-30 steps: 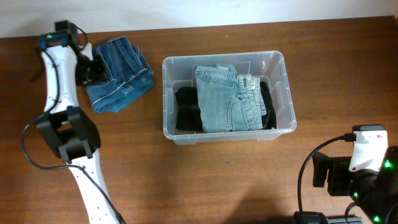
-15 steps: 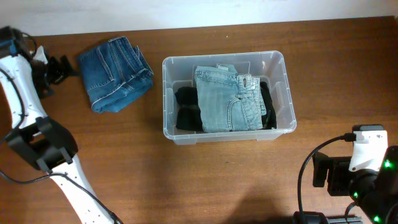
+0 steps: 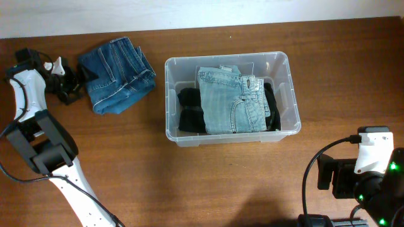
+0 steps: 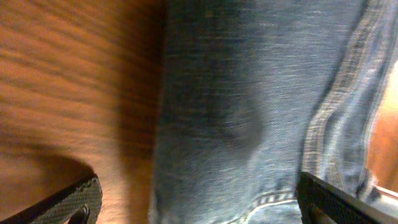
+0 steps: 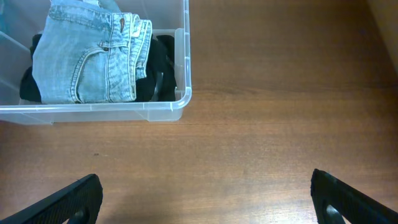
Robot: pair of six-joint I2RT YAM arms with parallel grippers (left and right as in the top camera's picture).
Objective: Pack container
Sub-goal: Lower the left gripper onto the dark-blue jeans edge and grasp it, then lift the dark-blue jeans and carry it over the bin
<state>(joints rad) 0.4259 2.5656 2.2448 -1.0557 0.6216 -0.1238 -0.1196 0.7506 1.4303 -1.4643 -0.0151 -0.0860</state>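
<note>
The container (image 3: 169, 104), a clear plastic bin, stands mid-table and holds folded light blue jeans (image 3: 230, 101) lying on a black garment (image 3: 188, 115). Left of it, folded dark blue jeans (image 3: 118, 74) lie on the table. My left gripper (image 3: 78, 84) is at their left edge, open. In the left wrist view its fingers (image 4: 68, 202) spread wide, with the dark denim (image 4: 249, 112) filling the space between and beyond them. My right gripper (image 5: 205, 199) hangs open over bare wood, in front of the container's (image 5: 124, 111) near right corner, with nothing between its fingers.
The right arm's base (image 3: 372, 165) sits at the front right corner. The left arm's lower link (image 3: 44, 148) stretches along the table's left side. Bare wooden table (image 3: 189, 183) lies in front of the bin, and a pale wall runs along the back edge.
The left gripper opened, swung left off the dark jeans, then came back to their left edge. The jeans stay on the table. The right arm has not moved.
</note>
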